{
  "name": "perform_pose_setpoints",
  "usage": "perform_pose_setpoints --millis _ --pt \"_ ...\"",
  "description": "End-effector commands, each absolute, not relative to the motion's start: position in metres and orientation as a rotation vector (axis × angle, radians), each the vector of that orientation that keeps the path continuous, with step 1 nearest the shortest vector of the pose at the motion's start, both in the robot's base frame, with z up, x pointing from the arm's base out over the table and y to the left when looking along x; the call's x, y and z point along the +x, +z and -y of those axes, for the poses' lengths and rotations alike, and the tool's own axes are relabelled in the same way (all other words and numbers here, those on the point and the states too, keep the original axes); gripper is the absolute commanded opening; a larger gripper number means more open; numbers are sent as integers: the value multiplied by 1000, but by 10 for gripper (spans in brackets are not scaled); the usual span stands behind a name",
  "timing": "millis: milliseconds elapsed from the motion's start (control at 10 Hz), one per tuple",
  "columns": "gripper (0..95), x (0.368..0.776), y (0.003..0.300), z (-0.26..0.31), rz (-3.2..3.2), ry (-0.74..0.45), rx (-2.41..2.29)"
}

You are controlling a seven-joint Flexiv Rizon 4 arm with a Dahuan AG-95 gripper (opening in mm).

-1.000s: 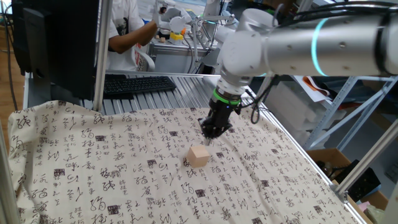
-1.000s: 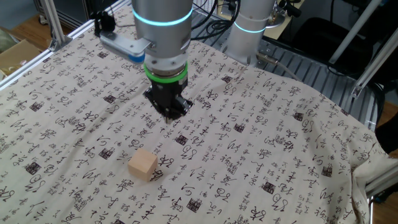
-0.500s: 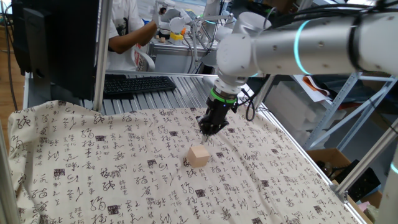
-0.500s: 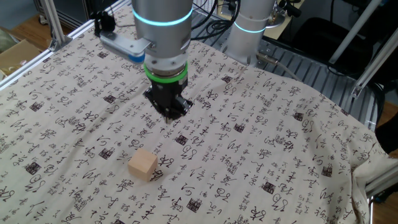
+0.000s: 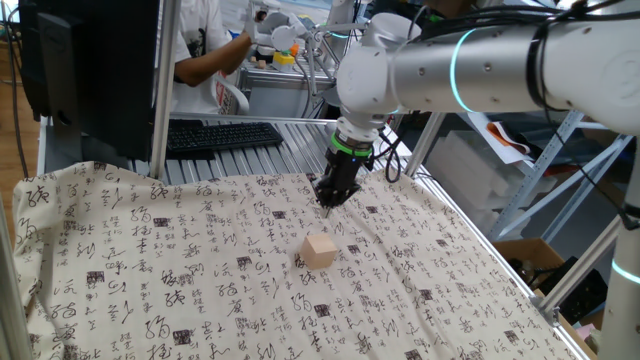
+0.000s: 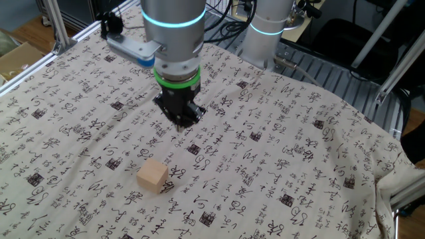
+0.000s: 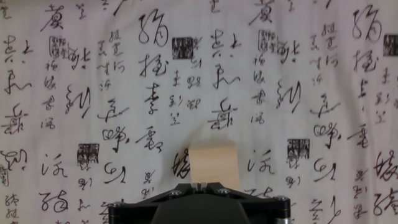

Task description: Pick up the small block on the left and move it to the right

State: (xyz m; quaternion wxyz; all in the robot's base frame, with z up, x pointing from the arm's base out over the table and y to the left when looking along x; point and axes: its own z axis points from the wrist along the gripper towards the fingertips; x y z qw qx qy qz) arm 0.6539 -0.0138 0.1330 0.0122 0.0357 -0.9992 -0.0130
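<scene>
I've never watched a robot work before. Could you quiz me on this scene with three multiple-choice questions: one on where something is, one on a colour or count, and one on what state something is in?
1. Where is the small block?
A. Lying on the patterned cloth, apart from the gripper
B. Clamped between the gripper's fingers
C. On the black keyboard behind the table

2. How many wooden blocks lie on the cloth?
A. Three
B. Two
C. One

3. What is the gripper doing with the block?
A. Lifting it in the air
B. Hanging above the cloth, holding nothing
C. Pressing it flat against the cloth

Answers:
1 A: both fixed views show cloth between the block and the gripper tips.
2 C: only one light tan cube shows in any view.
3 B: the block sits free on the cloth, and the hand view shows it ahead of the gripper, not in it.
</scene>
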Motion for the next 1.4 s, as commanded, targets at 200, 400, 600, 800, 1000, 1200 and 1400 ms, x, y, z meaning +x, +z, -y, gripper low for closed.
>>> perform_pose_setpoints --millis 200,400,600,800,1000,1200,1400 --pt "0 663 126 18 3106 -10 223" --pt "0 663 124 19 3100 -11 207" --pt "0 659 118 18 3088 -9 180" --pt "0 655 109 19 3094 -8 174" --pt "0 652 97 18 3089 4 174" --pt "0 649 91 19 3090 -6 158" --pt "0 650 90 19 3100 6 143"
